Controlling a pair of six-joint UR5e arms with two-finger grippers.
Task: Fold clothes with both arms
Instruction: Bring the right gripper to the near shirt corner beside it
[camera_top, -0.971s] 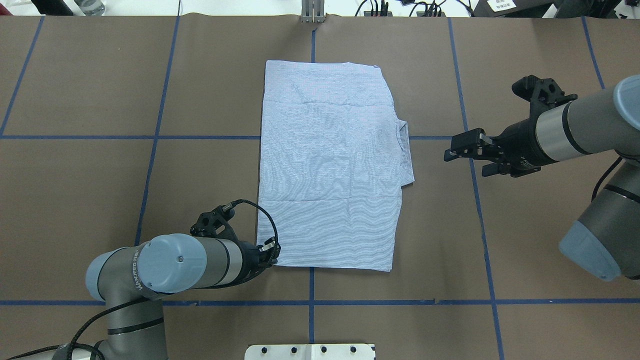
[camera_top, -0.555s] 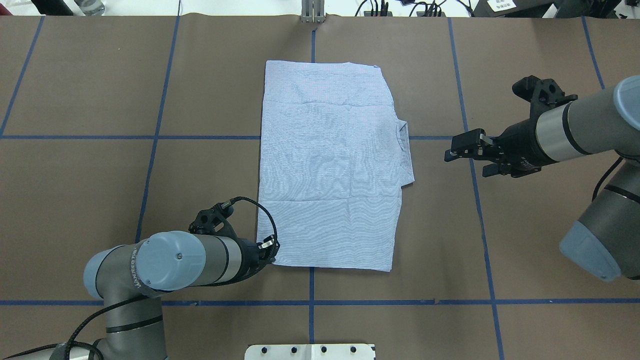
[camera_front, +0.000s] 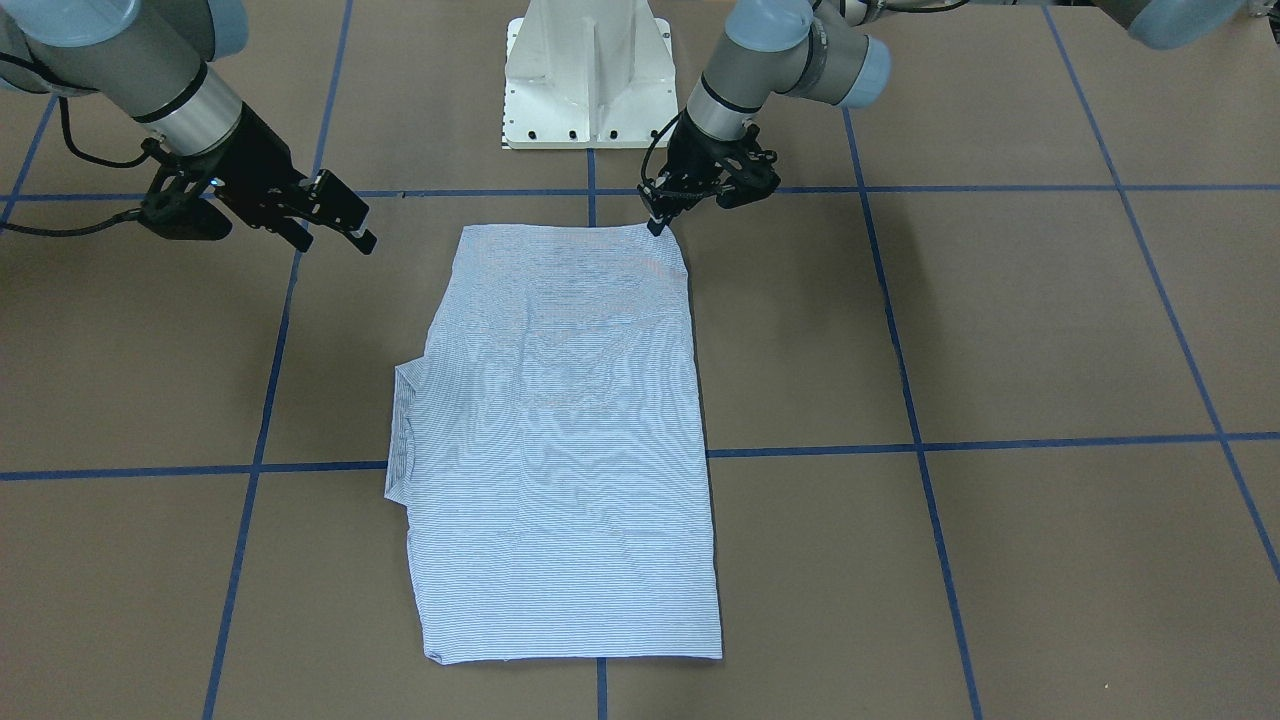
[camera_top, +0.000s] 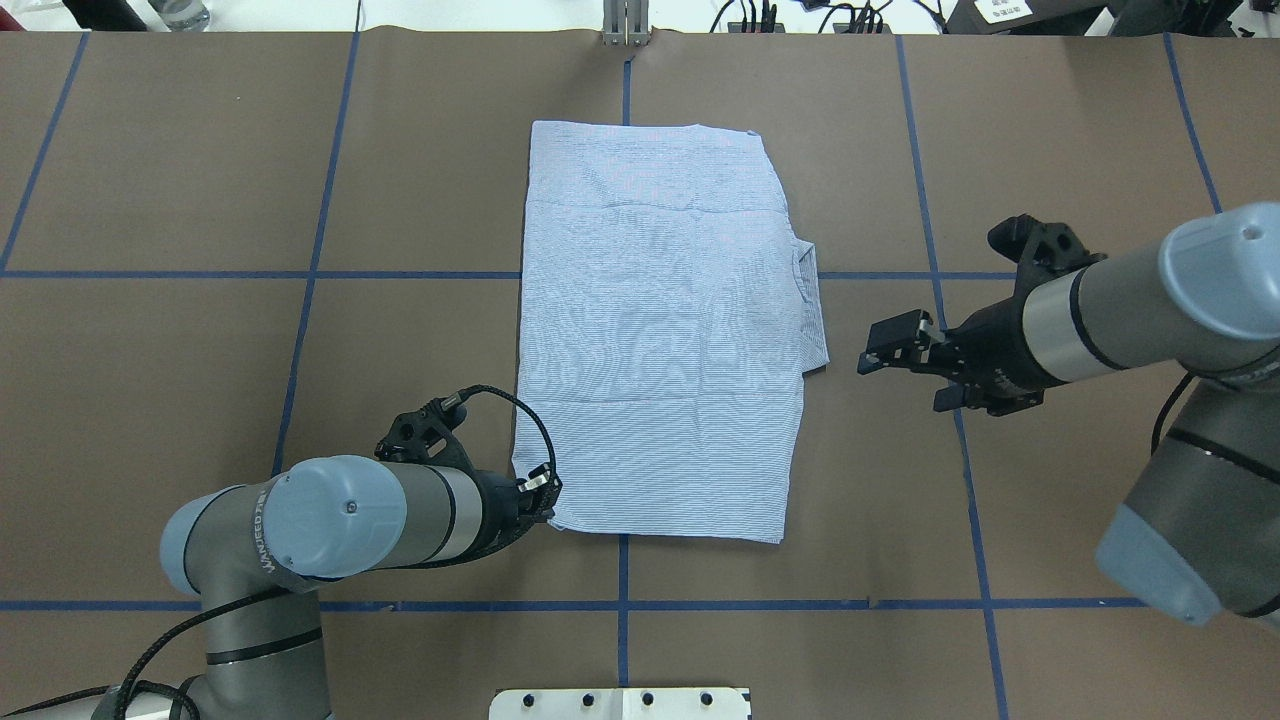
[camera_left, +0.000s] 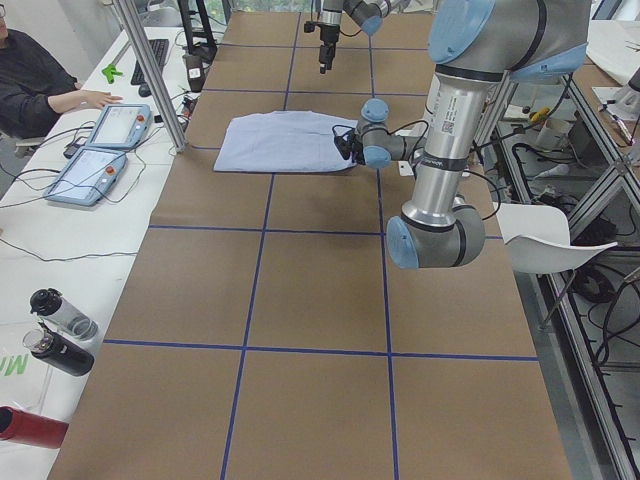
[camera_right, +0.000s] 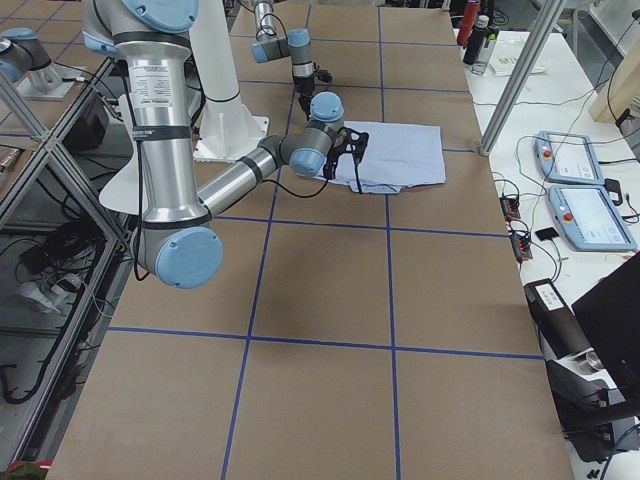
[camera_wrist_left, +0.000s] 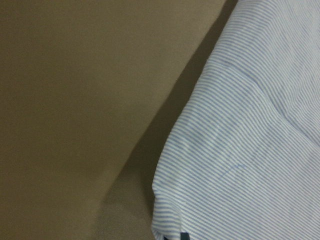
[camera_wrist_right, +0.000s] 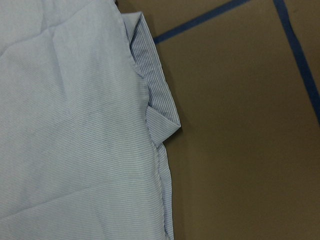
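Pinstriped light blue-and-white cloth shirt (camera_top: 650, 330) is lying folded flat on the brown paper-covered surface (camera_top: 200, 400), just out from the white pedestal base (camera_front: 585, 70). Likely handling light, limp and crease-prone, so corners are offering the best holds. Black left claw (camera_front: 655, 222) is apparently pinching the corner nearest that base. Black right claw (camera_front: 355, 225) is hovering spread, farther out. No legible writing is showing.

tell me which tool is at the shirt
The left tool, at the shirt's near corner; the right tool hangs clear, off the collar side.
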